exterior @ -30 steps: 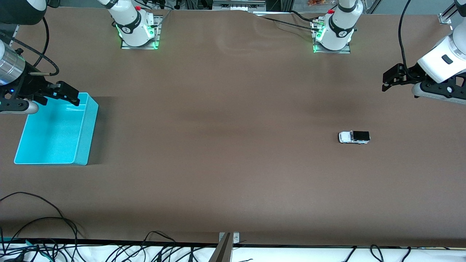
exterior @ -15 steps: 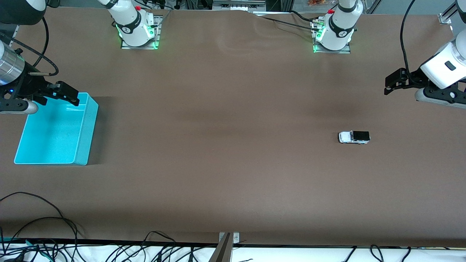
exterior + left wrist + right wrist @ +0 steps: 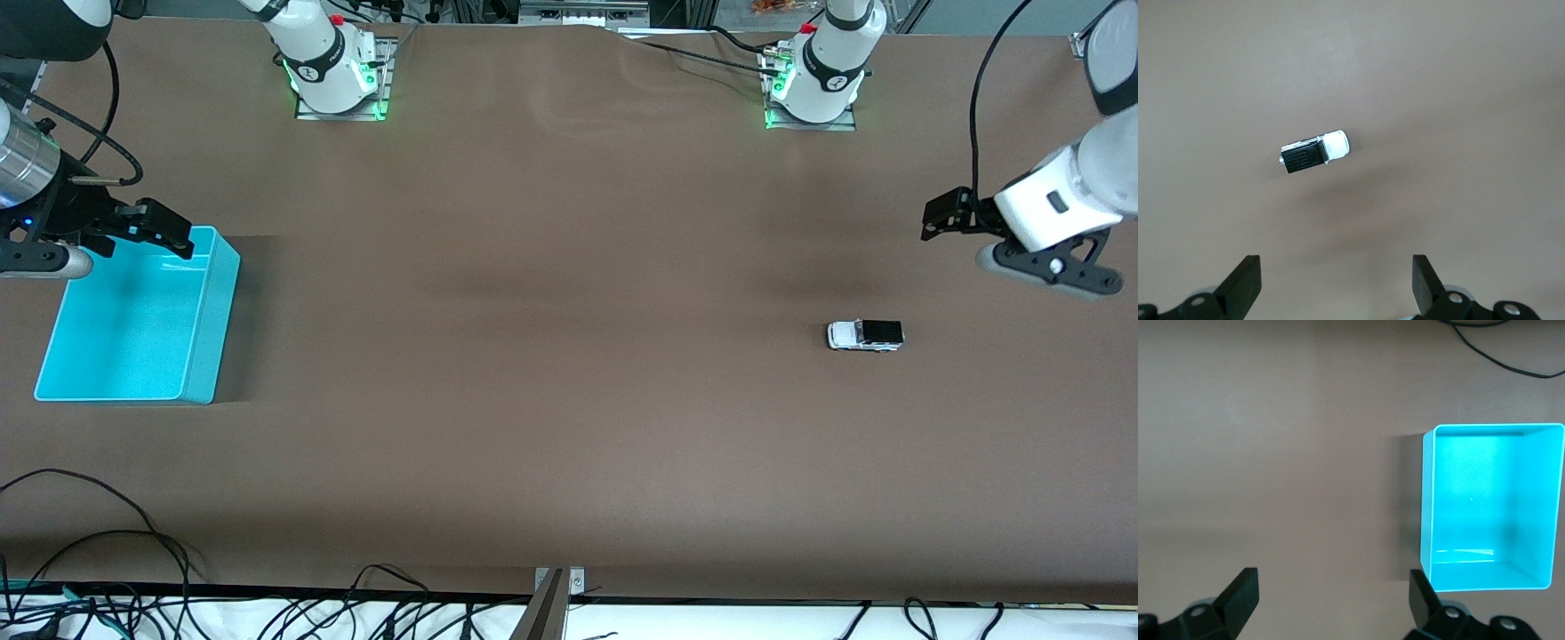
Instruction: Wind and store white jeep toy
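Observation:
The white jeep toy (image 3: 865, 335) with its black rear section stands on the brown table toward the left arm's end. It also shows in the left wrist view (image 3: 1315, 153), ahead of the fingers. My left gripper (image 3: 940, 218) is open and empty in the air, over bare table beside the jeep; its fingertips (image 3: 1245, 283) stand wide apart. The turquoise bin (image 3: 213, 311) is empty at the right arm's end and shows in the right wrist view (image 3: 1426, 507). My right gripper (image 3: 169, 233) is open and empty, waiting over the bin's rim nearest the robots.
The two arm bases (image 3: 333, 67) (image 3: 813, 76) stand at the table's edge nearest the robots. Loose black cables (image 3: 107, 542) lie along the edge nearest the front camera, with a metal bracket (image 3: 553, 591) at its middle. Brown table surface lies between jeep and bin.
My left arm has swung lower and its gripper has shifted a little toward the jeep. The right arm, the jeep and the bin have not moved.

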